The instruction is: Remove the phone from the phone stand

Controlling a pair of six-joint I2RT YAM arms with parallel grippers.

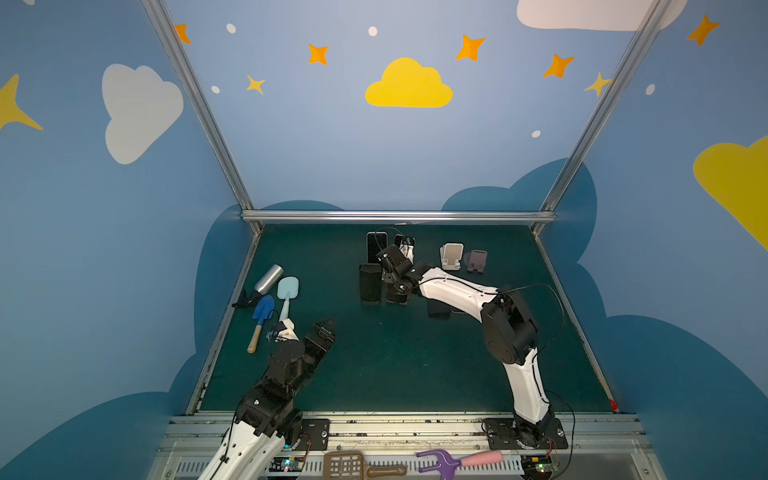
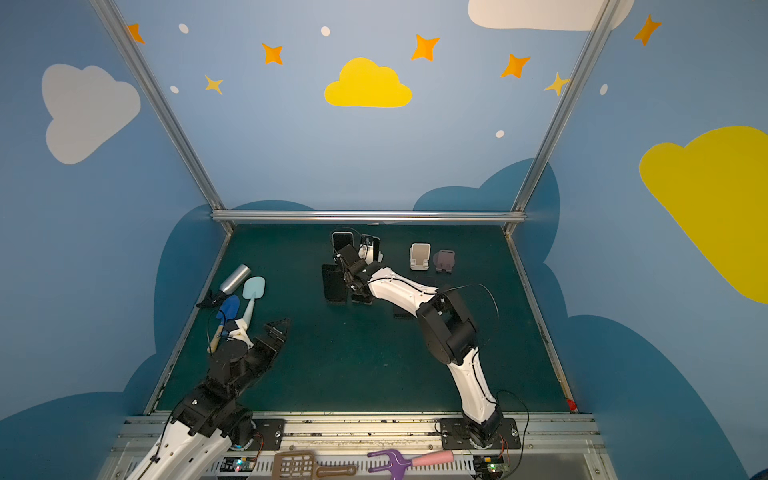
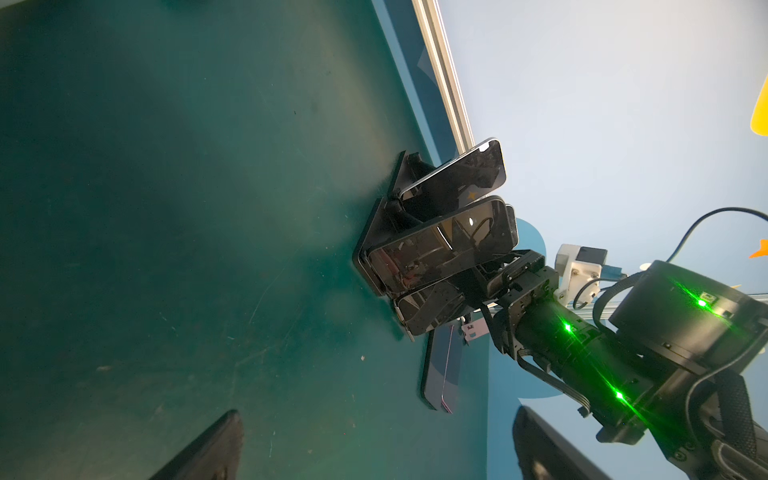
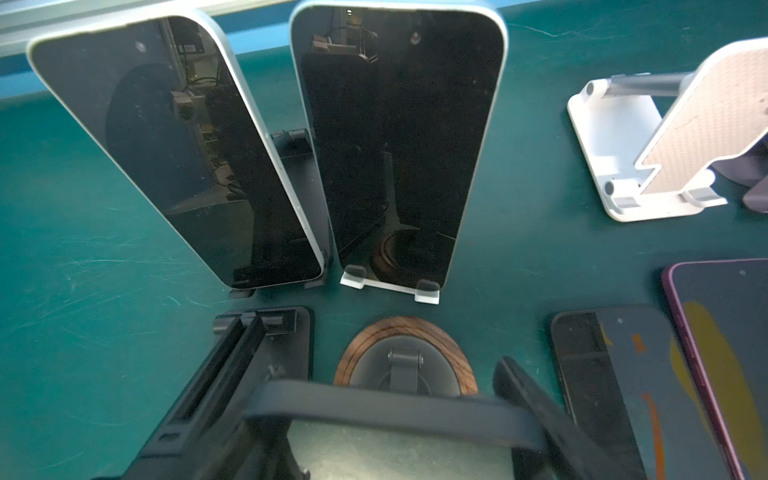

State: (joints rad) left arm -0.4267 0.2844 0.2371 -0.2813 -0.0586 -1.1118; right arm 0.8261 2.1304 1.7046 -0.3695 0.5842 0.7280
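Right gripper is at the back-centre cluster of stands on the green table, tipped down over the dark phone in the front row. The phone sits on its phone stand, the one with the round wood-rimmed base, not lifted off. In the right wrist view the jaws straddle the phone's top edge. One finger is right at the phone's corner. The other side is blurred and lost against a black stand just beside it. The jaws are partly apart with the phone between them, and I cannot tell if they press on it.

Behind stand an upright phone on a black holder and a second upright phone on a white holder. Further right in both top views are an empty white stand and a purple stand. A black flat phone and a purple-edged flat phone lie side by side on the table.

Left gripper hangs near the front left, well apart from the stands. Its jaws are wide apart with nothing between the fingers. Close by lie a silver bottle, a blue trowel and a light blue spatula.
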